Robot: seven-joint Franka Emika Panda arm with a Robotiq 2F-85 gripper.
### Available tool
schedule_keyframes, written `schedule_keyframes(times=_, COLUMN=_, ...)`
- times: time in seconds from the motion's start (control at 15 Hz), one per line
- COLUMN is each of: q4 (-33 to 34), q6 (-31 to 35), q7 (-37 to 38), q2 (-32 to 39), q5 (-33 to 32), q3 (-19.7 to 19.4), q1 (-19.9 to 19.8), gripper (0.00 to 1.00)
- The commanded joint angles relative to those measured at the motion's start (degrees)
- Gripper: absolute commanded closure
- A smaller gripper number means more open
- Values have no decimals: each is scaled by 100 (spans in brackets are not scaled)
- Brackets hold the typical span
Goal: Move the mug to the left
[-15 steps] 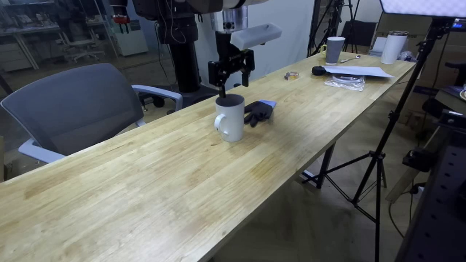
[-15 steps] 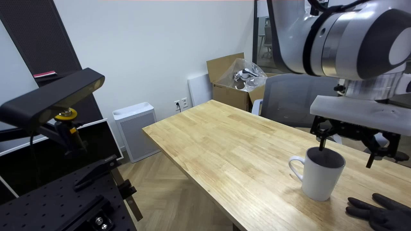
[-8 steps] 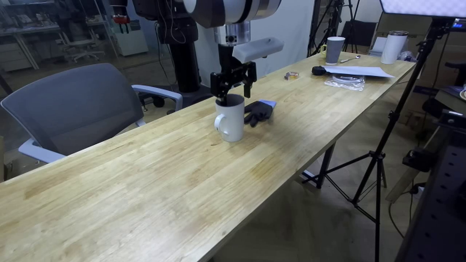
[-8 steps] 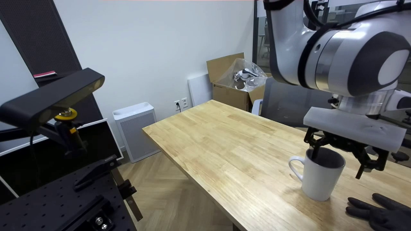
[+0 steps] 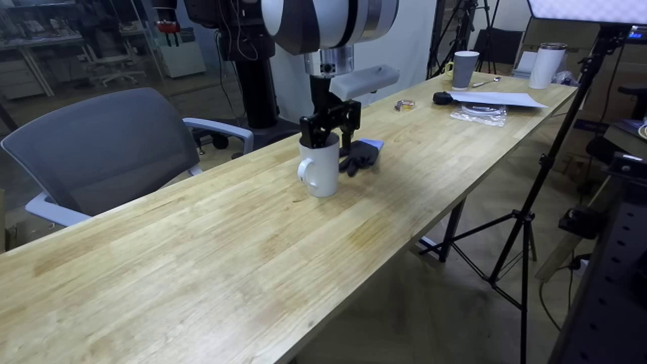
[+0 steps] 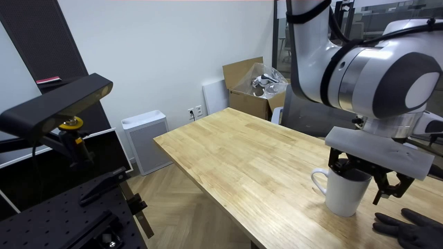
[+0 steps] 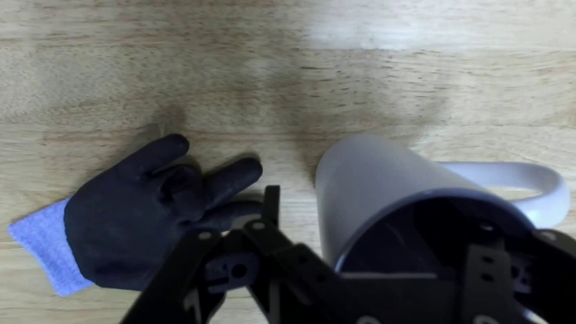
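Wrist view gives me the pale wooden table (image 7: 234, 85), a black glove (image 7: 126, 229) just beside the white mug (image 7: 369, 193), whose handle points away from the glove. My gripper (image 5: 331, 149) stands spread, 1 finger inside the mug, the other outside it. In both exterior views the mug sits upright on the table, whose grain catches the light. A grey chair (image 5: 111, 146) stands along an edge; a grey cup (image 5: 463, 73) and a white tumbler (image 5: 546, 69) share the far end. An open cardboard box (image 6: 247, 103) sits by a white wall (image 6: 155, 52).
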Motion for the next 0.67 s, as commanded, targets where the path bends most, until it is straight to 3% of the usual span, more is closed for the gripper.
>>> schedule_keyframes(times=0.0, q4=130, q6=-85, q7=20, q2=69, q5=2, q3=24, q1=-16, gripper=54)
schedule_keyframes(times=0.4, q4=126, q6=-93, q7=52, q2=101, q5=-16, q3=-22, q1=-1, gripper=95)
schedule_keyframes(times=0.47, q4=155, q6=-133, q7=68, q2=103, q5=-18, q3=-36, q1=8, gripper=100)
schedule_keyframes(times=0.6, q4=259, q6=-280, q7=84, q2=95, q5=-15, q3=-38, q1=19, gripper=100)
